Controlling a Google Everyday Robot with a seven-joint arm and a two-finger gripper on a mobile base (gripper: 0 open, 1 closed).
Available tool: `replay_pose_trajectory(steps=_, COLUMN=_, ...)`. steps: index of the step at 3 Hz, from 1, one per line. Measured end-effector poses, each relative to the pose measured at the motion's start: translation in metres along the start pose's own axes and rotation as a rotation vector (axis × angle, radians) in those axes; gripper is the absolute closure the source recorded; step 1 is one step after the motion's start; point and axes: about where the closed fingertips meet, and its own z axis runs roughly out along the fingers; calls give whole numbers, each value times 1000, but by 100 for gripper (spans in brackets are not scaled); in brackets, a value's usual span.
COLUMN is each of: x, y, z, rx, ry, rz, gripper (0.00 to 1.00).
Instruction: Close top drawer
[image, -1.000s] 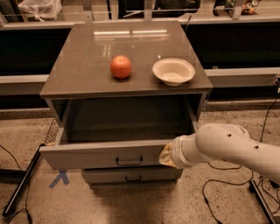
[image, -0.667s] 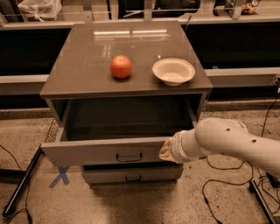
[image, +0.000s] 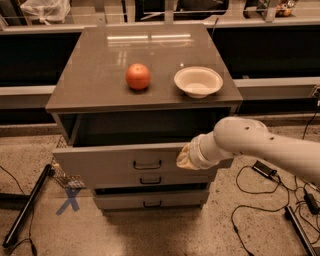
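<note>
While the top drawer (image: 110, 161) stands partly pulled out under the table's (image: 95, 70) front edge, its inside is dark. A white bowl (image: 198, 81) sits near the right edge, beside an orange (image: 138, 76). The gripper (image: 183, 159) touches the drawer front; I cannot tell how its jaws stand. Cables (image: 245, 210) lie on the speckled floor (image: 165, 232).
</note>
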Motion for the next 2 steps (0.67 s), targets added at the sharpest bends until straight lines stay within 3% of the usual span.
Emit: replay_pose_trajectory(steps=2, x=-5, y=-49, z=25, rx=-21, ry=-1, rz=-28, gripper=100)
